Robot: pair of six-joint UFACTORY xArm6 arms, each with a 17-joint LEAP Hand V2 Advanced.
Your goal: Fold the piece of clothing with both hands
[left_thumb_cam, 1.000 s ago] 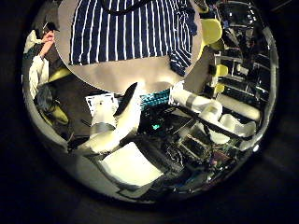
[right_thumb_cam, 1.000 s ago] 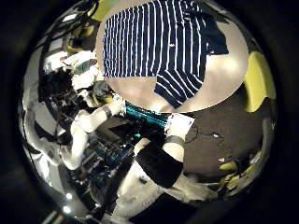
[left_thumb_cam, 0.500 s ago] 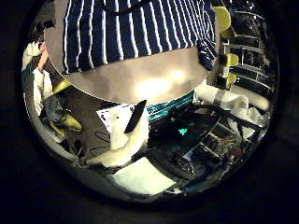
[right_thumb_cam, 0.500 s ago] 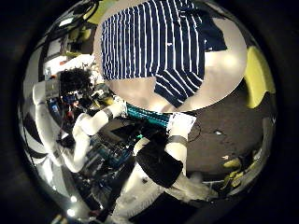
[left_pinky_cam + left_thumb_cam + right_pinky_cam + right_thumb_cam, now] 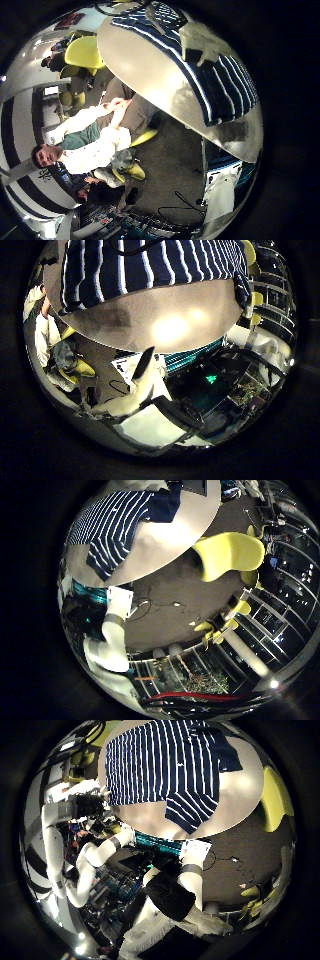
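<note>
A striped knit shirt (image 5: 170,765) (collar and short sleeves showing) lies spread on the round, smooth surface (image 5: 240,805); neither hand's finger state can be told.

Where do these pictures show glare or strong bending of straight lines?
Left thumb side palm view: a bright glare patch on the bare table below the striped shirt. Right little finger side palm view: railings curve along the rim. All views: a dark round border.

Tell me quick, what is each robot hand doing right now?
Left hand: open, holding nothing.
Right hand: open, holding nothing; dark-and-white striped cloth shirt lies untouched.
</note>
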